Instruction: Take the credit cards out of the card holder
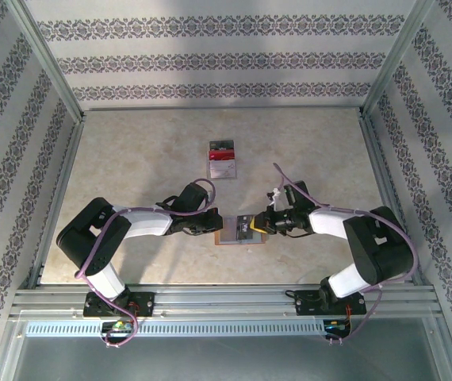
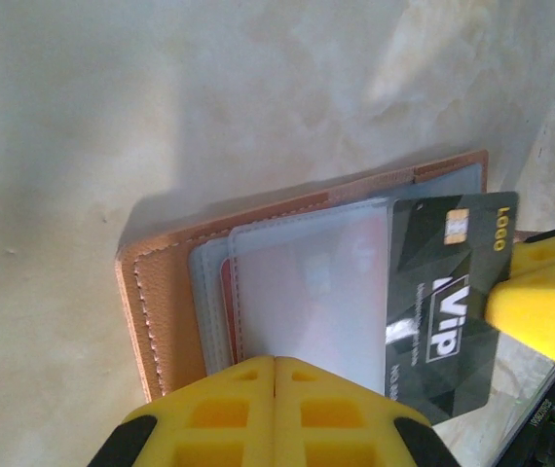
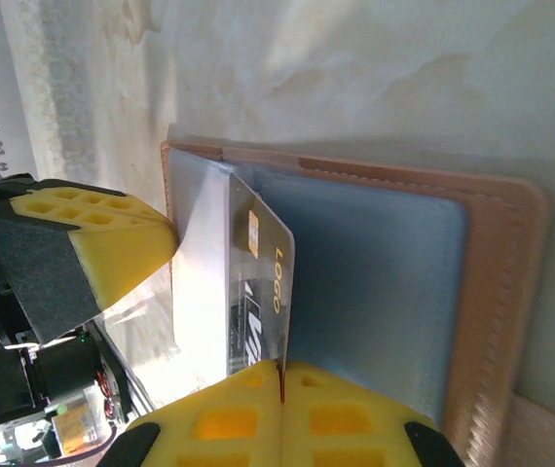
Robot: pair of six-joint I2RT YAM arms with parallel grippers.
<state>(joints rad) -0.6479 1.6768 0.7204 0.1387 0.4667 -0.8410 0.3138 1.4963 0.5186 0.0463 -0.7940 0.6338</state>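
Note:
The card holder (image 1: 234, 237) lies open on the table between my two grippers, salmon outside (image 2: 161, 311) and grey-blue inside (image 3: 375, 292). A black VIP credit card (image 2: 448, 292) sticks halfway out of a clear pocket. My right gripper (image 3: 280, 368) is shut on that card's edge (image 3: 258, 282), and one of its yellow fingers (image 2: 540, 302) is seen on it. My left gripper (image 2: 276, 362) is shut, its tips on the holder's clear pocket leaf (image 2: 307, 292). A red card's edge (image 2: 227, 302) peeks from under that leaf. From above, the left gripper (image 1: 216, 223) and right gripper (image 1: 259, 225) flank the holder.
A small stack of red, white and dark cards (image 1: 222, 159) lies on the pale table (image 1: 131, 159) farther back. A metal frame rail (image 1: 226, 298) runs along the near edge, and patterned walls close in the sides and back.

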